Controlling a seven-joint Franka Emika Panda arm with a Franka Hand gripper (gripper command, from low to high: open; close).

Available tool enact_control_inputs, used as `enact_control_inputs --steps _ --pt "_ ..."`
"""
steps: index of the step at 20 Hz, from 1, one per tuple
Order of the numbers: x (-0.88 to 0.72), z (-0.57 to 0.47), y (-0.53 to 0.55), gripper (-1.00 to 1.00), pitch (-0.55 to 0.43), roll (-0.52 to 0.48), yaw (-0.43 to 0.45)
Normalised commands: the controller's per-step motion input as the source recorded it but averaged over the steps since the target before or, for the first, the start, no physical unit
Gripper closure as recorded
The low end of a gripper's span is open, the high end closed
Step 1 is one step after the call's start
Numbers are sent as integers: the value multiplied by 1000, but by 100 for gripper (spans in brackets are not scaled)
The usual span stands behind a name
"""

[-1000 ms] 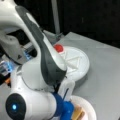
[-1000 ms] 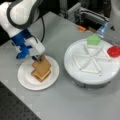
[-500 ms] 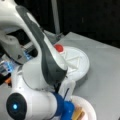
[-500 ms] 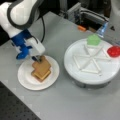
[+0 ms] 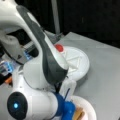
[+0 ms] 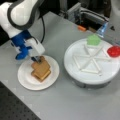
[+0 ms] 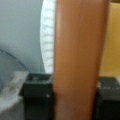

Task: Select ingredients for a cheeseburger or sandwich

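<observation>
The sandwich [image 6: 41, 70], a small stack of tan-brown bread squares, lies on a white paper plate [image 6: 25, 82] at a front view's left. My gripper [image 6: 37, 59] sits at the stack's top far corner. The wrist view shows the top bread square [image 7: 80, 50] standing edge-on between the two black fingers [image 7: 37, 100], and my gripper [image 7: 75, 100] is shut on it. The yellow cheese [image 7: 111, 37] shows behind the bread, with the plate's ribbed rim [image 7: 47, 37] to its left. A front view shows only a bread edge [image 5: 78, 113] beside the blue wrist. The patty is hidden.
A round white divided tray [image 6: 92, 67] stands to the right of the plate, holding a green leaf-like piece [image 6: 93, 39] and a red disc [image 6: 114, 51]. The arm's white body [image 5: 42, 65] blocks much of a front view. Equipment and an orange object [image 6: 81, 28] sit at the table's far edge.
</observation>
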Motion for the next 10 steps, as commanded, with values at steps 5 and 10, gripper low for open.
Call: enact_control_inputs --steps 5,10 --pt "-61 -55 77 100 -138 -70 -26" --pt "-78 -65 36 100 -138 -57 5"
